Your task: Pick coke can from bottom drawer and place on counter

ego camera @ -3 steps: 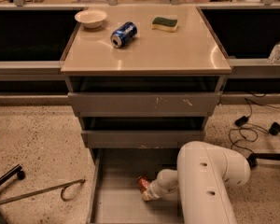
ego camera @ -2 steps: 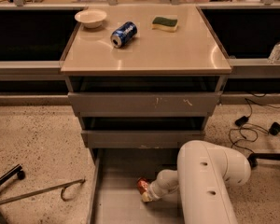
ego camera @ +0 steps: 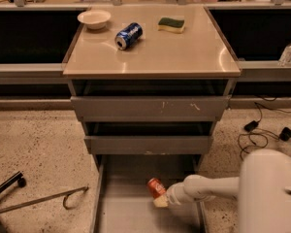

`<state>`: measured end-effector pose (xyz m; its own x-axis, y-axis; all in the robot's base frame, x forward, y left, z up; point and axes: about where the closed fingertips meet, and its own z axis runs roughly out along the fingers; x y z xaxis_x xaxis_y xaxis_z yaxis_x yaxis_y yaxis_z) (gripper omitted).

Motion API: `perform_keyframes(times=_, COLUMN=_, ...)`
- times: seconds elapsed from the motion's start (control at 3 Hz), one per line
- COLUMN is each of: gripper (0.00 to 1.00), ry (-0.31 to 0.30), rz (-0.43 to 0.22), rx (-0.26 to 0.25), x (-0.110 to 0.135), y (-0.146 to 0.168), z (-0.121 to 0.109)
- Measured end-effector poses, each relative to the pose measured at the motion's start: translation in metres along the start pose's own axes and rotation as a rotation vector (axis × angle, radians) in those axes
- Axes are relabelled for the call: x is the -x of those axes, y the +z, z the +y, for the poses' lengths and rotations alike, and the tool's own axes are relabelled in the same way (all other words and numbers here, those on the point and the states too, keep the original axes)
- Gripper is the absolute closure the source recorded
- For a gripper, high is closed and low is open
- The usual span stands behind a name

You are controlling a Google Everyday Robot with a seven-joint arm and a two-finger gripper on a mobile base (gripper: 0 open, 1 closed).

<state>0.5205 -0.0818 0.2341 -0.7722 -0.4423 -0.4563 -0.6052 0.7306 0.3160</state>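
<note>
The coke can [ego camera: 155, 186], red with a silver end, is tilted in the open bottom drawer [ego camera: 128, 212], near its middle right. My gripper [ego camera: 160, 198] reaches in from the right on a white arm and is shut on the can's lower end. A pale fingertip [ego camera: 160, 202] shows just under the can. The beige counter [ego camera: 179, 52] tops the grey cabinet above.
On the counter are a blue soda can [ego camera: 128, 35] lying on its side, a white bowl [ego camera: 94, 18] and a green sponge [ego camera: 171, 24]. The two upper drawers [ego camera: 150, 108] stand slightly open. A bent metal rod [ego camera: 43, 200] lies on the floor left, cables [ego camera: 254, 130] right.
The arm has drawn back to the right and stretched out. The coke can shows more fully and sits slightly higher and further right in the drawer.
</note>
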Motion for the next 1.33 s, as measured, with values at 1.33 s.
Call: perform_keyframes(times=1.33, gripper=1.0, ry=-0.107, rz=-0.09, rx=0.055, x=0.049, y=-0.157, z=0.035)
